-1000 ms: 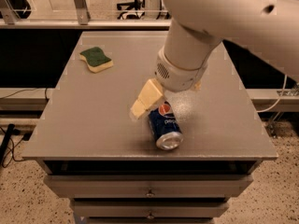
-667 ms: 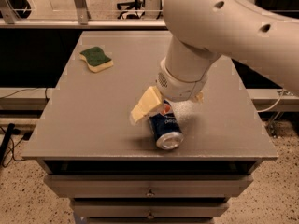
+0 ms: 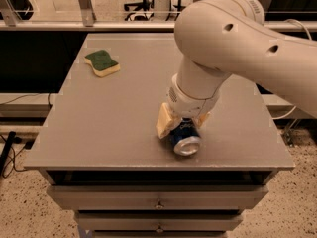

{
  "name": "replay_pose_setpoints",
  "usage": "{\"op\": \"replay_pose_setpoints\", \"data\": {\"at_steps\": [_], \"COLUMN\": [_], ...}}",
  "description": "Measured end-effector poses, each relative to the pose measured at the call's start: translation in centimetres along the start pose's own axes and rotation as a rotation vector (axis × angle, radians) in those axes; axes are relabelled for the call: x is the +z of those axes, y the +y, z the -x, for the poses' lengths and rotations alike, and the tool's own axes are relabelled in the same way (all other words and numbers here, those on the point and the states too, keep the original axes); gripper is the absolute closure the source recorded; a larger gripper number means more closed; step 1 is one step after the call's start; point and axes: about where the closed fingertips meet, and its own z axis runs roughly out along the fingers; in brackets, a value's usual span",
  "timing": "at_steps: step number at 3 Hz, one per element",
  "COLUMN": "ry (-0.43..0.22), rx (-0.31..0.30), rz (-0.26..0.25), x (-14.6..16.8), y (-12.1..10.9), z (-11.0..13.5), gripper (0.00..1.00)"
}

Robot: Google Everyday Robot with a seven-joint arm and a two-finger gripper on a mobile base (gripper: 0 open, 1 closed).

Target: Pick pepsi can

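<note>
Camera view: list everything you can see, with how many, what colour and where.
pepsi can: one, dark blue with a silver end, lying on its side near the table's front edge
sponge: one, green over yellow, back left of the table
table: one, grey, centre of view
drawers: two in view, grey, under the tabletop
arm: one, white, reaching in from the upper right
gripper: one, cream, down over the pepsi can

pepsi can [image 3: 185,140] half-hidden under gripper [image 3: 183,125]
</note>
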Motion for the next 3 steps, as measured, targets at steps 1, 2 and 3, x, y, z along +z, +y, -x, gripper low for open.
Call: {"op": "replay_pose_setpoints", "data": {"at_steps": [1,2,3], "ry": [-0.033,-0.143,-0.324], "rx": [-0.008,-0.054,-0.11], "rz": [0.029,0.112,0.253], "x": [-0.2,-1.7,-3.8], "y": [-0.2,-0.3,0.0], "z": [0.9,4.1,9.0], "gripper": [0.62,0.86,1.0]}}
